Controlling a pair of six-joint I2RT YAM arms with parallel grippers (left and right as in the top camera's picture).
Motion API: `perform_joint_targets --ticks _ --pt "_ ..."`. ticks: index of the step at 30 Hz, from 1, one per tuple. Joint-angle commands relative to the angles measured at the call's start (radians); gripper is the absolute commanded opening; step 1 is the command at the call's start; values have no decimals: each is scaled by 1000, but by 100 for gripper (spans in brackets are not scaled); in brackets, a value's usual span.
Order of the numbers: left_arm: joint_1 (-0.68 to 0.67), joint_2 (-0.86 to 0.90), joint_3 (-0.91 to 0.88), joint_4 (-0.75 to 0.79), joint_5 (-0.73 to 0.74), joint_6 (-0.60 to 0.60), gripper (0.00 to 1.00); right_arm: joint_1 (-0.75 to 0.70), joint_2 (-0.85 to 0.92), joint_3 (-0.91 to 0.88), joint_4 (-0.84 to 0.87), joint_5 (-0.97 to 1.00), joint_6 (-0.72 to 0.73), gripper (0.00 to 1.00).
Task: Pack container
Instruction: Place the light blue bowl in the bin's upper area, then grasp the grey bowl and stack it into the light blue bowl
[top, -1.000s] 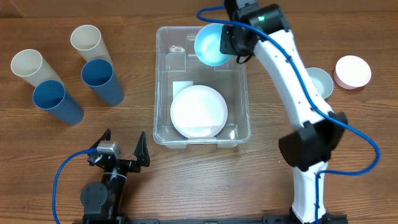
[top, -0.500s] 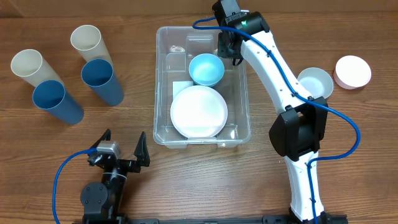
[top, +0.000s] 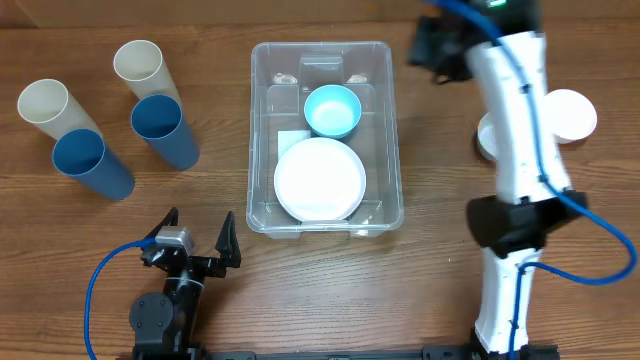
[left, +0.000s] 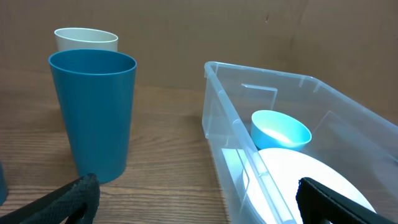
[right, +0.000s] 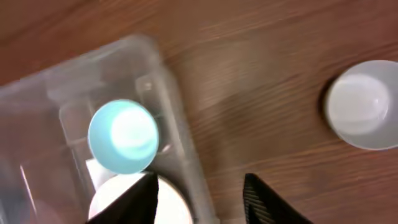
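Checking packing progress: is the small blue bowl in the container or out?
In. The blue bowl sits upright on the container floor, next to the white plate.

Two arms, each trailing a blue cable (top: 90, 290): right arm (top: 515, 110) of rounded white links with bulky black joint housings (top: 508, 224); left arm (top: 160, 315) squat and black, with a silver wrist block (top: 172, 240) and a left gripper (top: 197, 238) with tapered matte-black fingers (left: 68, 200).
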Motion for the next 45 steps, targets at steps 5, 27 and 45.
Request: perform_joint_targets --ticks 5,27,45 --pt "5 -8 -3 -2 13 -14 100 -452 -32 -265 0 -126 145 50" --pt "5 -7 -3 -2 13 -14 100 -550 -77 -841 364 -73 72 4" --pt "5 -8 -3 -2 12 -14 100 189 -39 -332 286 5 -65 4"
